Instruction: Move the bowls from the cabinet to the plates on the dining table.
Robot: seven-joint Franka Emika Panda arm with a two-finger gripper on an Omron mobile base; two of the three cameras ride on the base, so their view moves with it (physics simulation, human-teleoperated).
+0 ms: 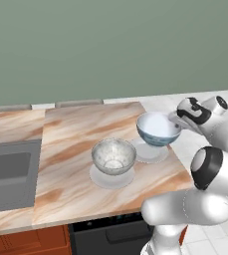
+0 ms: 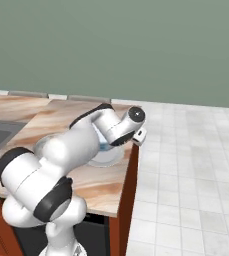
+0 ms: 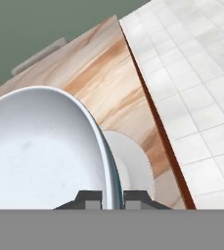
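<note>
On the marble dining table [image 1: 75, 129] stand two pale plates. The grey speckled bowl [image 1: 114, 155] sits on the left plate [image 1: 98, 178]. My gripper [image 1: 174, 120] is shut on the right rim of the white-and-blue bowl [image 1: 157, 127], holding it just above the right plate [image 1: 153, 154] near the table's right edge. In the hand view the bowl [image 3: 40, 146] has its rim pinched between my fingertips, gripper [image 3: 112, 197], and the plate [image 3: 130, 161] lies under it. In the right base view my arm hides most of the bowl [image 2: 103, 145] and plate [image 2: 107, 158]. The cabinet is in view under the counter.
A grey sink [image 1: 8, 172] is sunk into the counter at the left. Two grey chair backs [image 1: 78, 103] show behind the table's far edge. White tiled floor [image 2: 186, 165] lies right of the table's edge. Low reddish drawers [image 1: 26, 241] sit below the counter.
</note>
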